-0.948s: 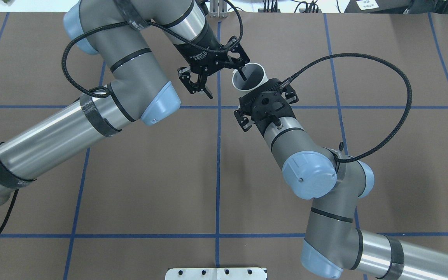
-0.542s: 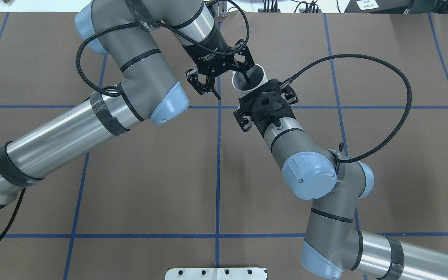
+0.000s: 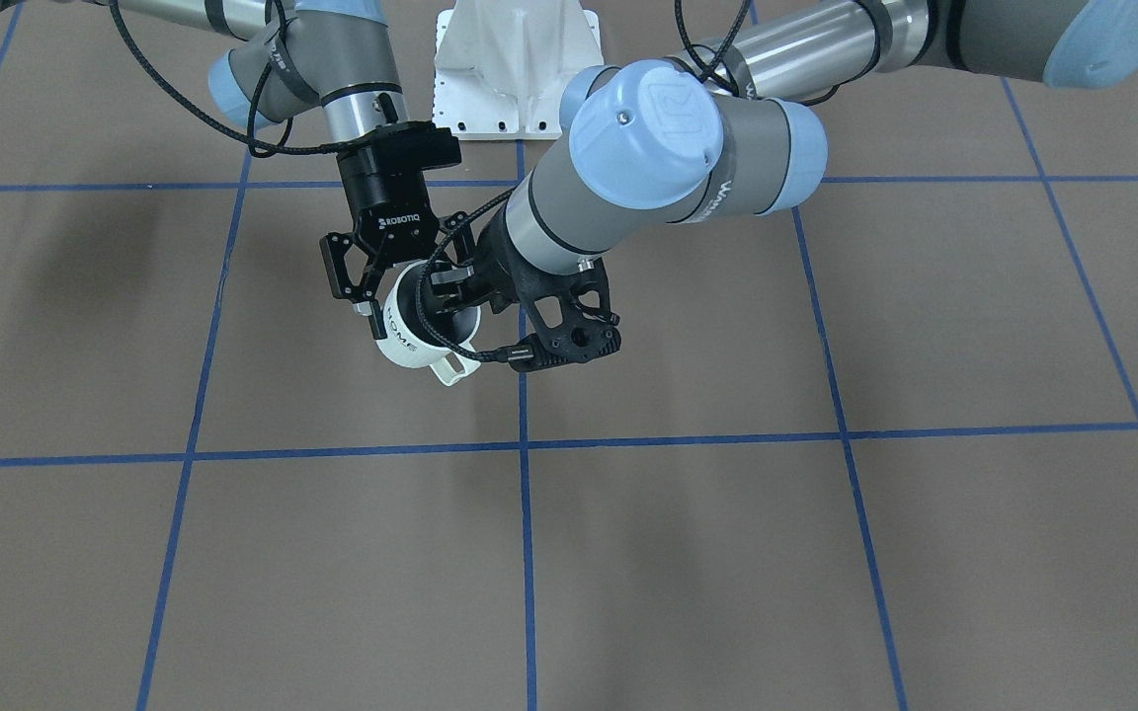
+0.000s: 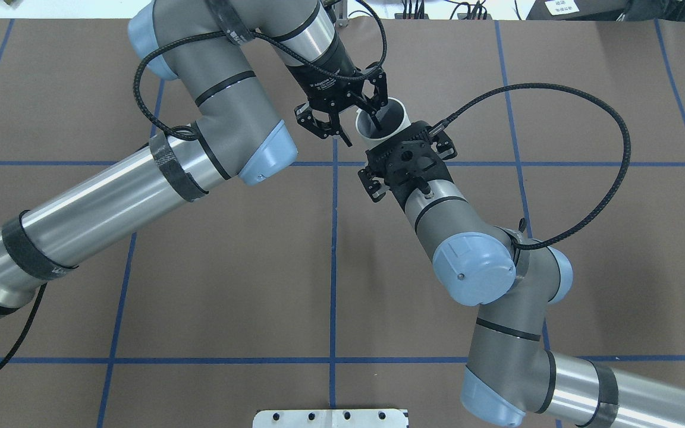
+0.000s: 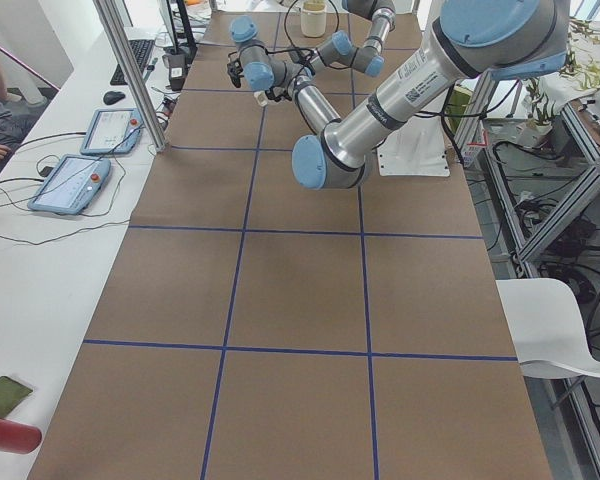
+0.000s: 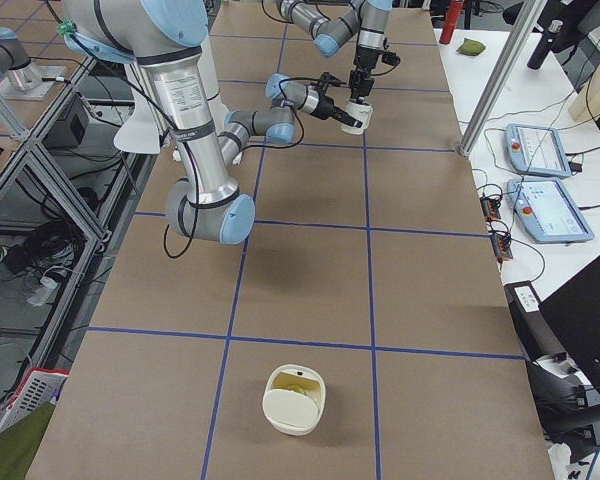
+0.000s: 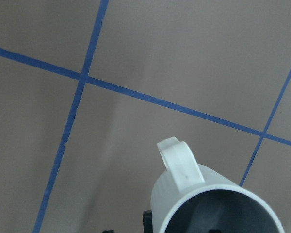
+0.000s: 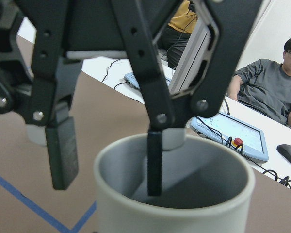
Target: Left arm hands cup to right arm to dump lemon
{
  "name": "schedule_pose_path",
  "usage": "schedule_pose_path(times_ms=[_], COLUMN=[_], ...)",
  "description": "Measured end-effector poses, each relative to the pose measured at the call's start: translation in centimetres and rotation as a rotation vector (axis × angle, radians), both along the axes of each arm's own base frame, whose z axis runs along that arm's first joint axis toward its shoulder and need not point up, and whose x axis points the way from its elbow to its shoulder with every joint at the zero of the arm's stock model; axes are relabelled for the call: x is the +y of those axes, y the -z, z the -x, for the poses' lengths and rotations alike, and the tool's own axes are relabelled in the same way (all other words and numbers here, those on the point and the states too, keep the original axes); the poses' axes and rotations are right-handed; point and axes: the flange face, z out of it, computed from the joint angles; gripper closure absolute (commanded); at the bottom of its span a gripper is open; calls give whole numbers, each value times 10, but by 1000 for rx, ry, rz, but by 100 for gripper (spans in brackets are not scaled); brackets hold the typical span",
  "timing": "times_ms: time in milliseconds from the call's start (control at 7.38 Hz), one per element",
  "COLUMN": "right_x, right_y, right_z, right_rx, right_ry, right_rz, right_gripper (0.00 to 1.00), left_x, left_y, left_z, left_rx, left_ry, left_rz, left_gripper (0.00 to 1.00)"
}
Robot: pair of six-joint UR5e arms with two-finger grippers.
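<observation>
Overhead: the bulky grey tubular left arm (image 4: 217, 101) and its black left gripper (image 4: 364, 135) have shifted rightward since the earlier frames. The small white "HOME" cup (image 4: 391, 114) and the grey right arm (image 4: 437, 205) have held position over the far middle of the brown, blue-taped table (image 4: 200, 267).

Front-facing: the black "ROBOTIQ" right gripper (image 3: 416, 296) is clamped across the tilted cup, clear of the table.

Right wrist: the left jaws stand apart, one finger (image 8: 154, 160) inside the mouth, the outer one clear of the wall. Cup contents not discernible.

Left wrist shows the squarish handle (image 7: 179, 162).

Exterior right shows a cream container (image 6: 294, 400), well apart at that view's near end.
</observation>
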Motion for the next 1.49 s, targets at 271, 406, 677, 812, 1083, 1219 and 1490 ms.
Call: schedule_pose_path(times_ms=[271, 406, 677, 812, 1083, 1219, 1490], right_x=[0, 0, 0, 1, 0, 0, 0], right_y=[0, 1, 1, 1, 1, 1, 0], right_z=[0, 0, 0, 1, 1, 1, 0], right_rx=[-2, -2, -3, -2, -2, -1, -1], right_ry=[0, 0, 0, 1, 1, 1, 0], right_rz=[0, 0, 0, 0, 1, 1, 1], right_gripper=[50, 50, 50, 50, 50, 50, 50], left_x=[-1, 0, 0, 0, -1, -1, -1], left_y=[0, 0, 0, -1, -2, -3, -3], left_z=[0, 0, -1, -1, -1, -1, -2], left_rx=[0, 1, 1, 1, -1, -2, -3], left_ry=[0, 0, 0, -1, -1, -1, -2], left_rz=[-1, -1, -1, -1, -1, -1, 0], left_gripper=[55, 57, 57, 57, 61, 63, 65])
